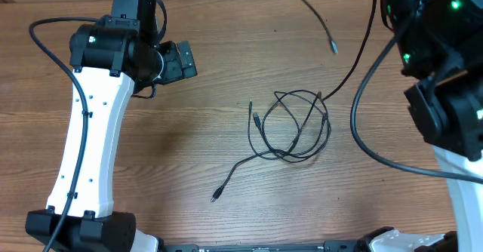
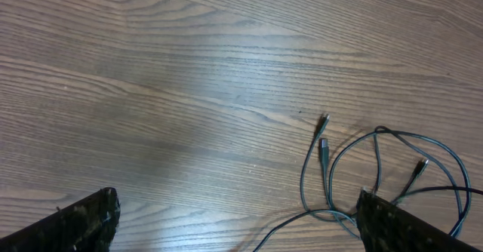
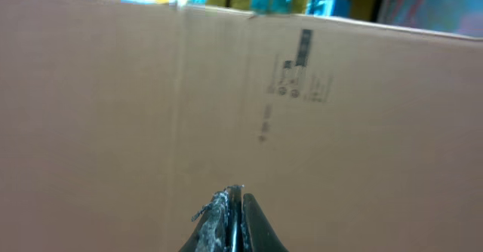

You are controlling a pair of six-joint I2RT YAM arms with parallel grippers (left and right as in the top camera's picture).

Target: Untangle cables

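Overhead, the knot of thin black cords with silver plug tips [image 1: 296, 127] lies mid-table on the wood-grain tabletop [image 1: 189, 146], well apart from the left gripper [image 1: 179, 59]. Left wrist: jaws spread wide and empty, loops beside one finger [image 2: 407, 225]. I'd pick a loose plug end, not the knot. Right wrist: the right gripper [image 3: 238, 203] is pinched shut facing plain tan cardboard [image 3: 362, 146]; whether it holds a cord, I cannot tell.

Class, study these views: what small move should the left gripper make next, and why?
Probably slide the left gripper toward the cables: it is open above the table, holding nothing, and the tangle lies off to one side of it.
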